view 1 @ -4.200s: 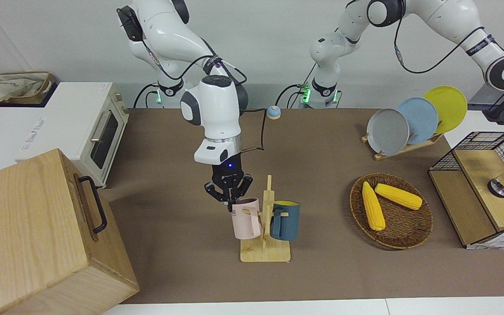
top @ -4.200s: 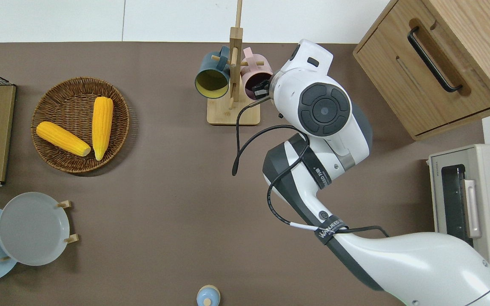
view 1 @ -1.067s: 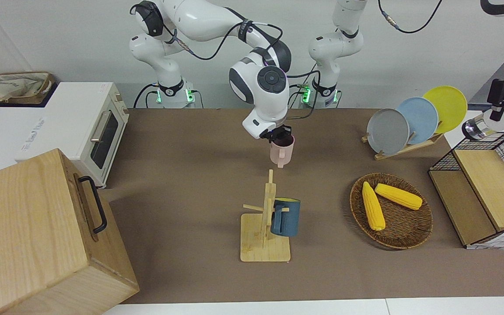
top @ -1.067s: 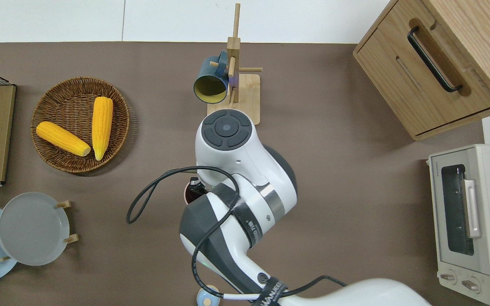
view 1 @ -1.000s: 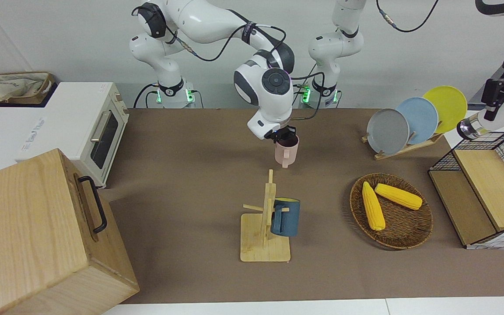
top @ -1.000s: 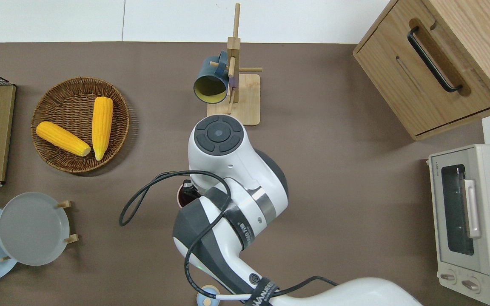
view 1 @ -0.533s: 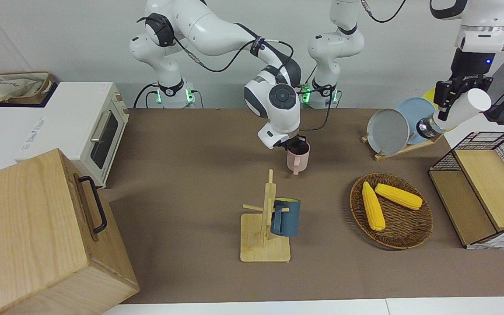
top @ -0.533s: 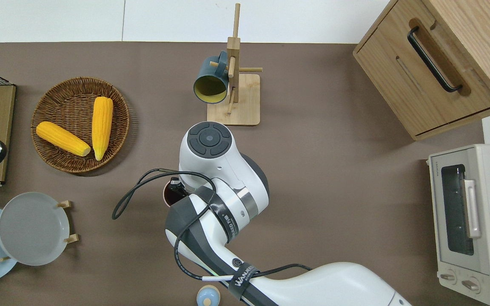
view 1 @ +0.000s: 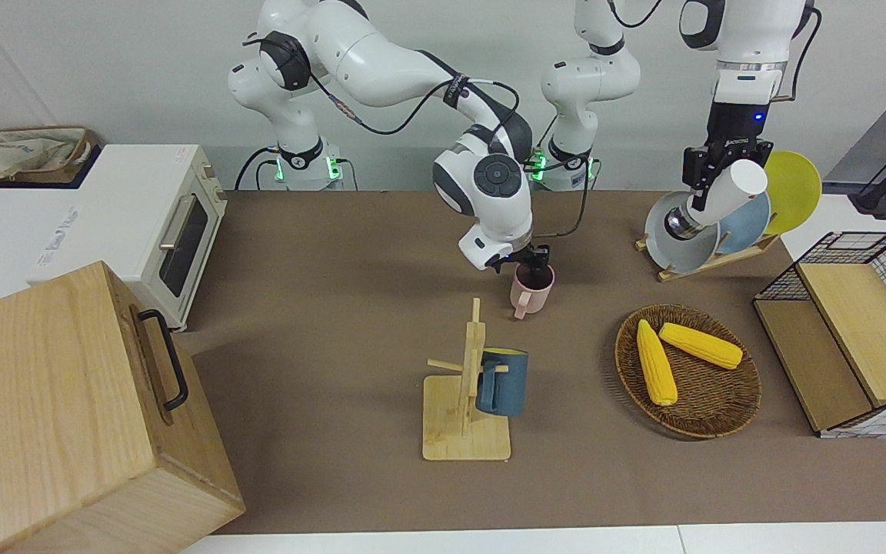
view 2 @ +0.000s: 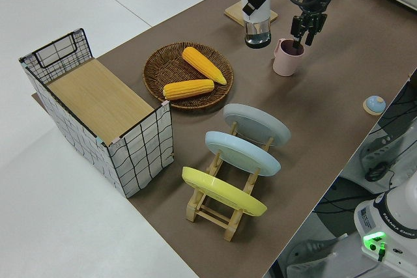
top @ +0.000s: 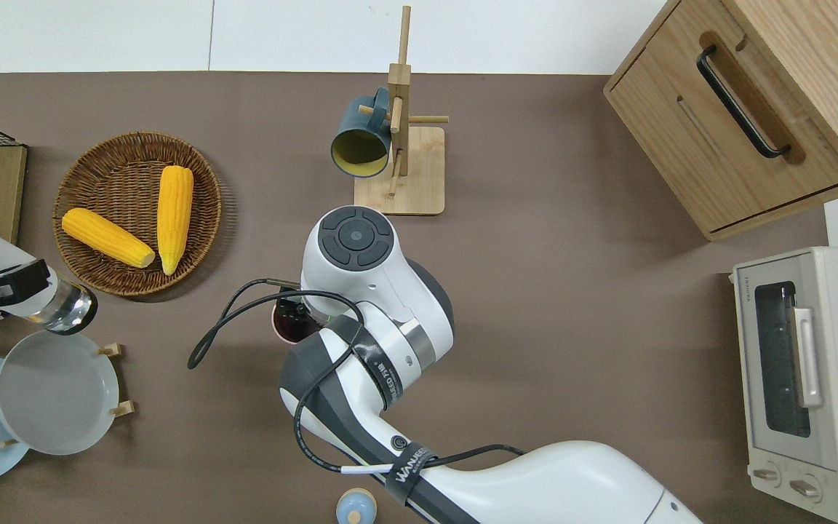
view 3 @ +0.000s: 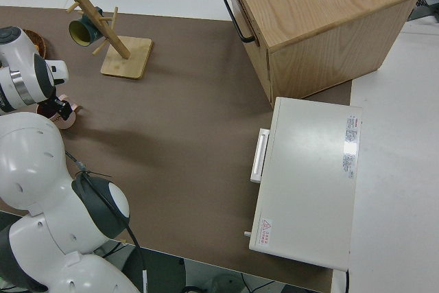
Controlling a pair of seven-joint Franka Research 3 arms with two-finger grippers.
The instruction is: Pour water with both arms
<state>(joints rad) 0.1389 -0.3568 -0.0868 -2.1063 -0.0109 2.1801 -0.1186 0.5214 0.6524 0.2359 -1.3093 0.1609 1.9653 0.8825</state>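
holding the pink mug (view 1: 531,290) by its rim, the right gripper (view 1: 534,262) has one finger inside the mug and one outside, pinched on the wall. the mug stands upright, low at the brown table (view 1: 335,308); it looks to be touching the table, but i cannot tell for sure. its handle points away from the robots. the mug sits nearer to the robots than the wooden rack (view 1: 467,392).

the left gripper (view 1: 708,165) is up in the air with its fingers closed around a white bottle (view 1: 720,196). the bottle is tilted, with its clear end lower and its white end higher. from above, the bottle (top: 8,280) is over the table between the basket (top: 135,156) and the gray plate (top: 55,393). bottle and mug are well apart.

a blue mug (view 1: 501,382) hangs on the rack. the other peg is bare. two yellow corn cobs (view 1: 677,355) lie in the basket. the gray plate, a blue plate (view 1: 747,219) and a yellow plate (view 1: 795,181) stand in a plate stand toward the left arm's end of the table. a wire crate (view 1: 847,338) with a wood shelf stands at that end too. a wooden box (view 1: 66,408) with a black handle and a white oven (view 1: 143,223) stand at the right arm's end. a small blue bell (top: 356,506) sits close to the robots.
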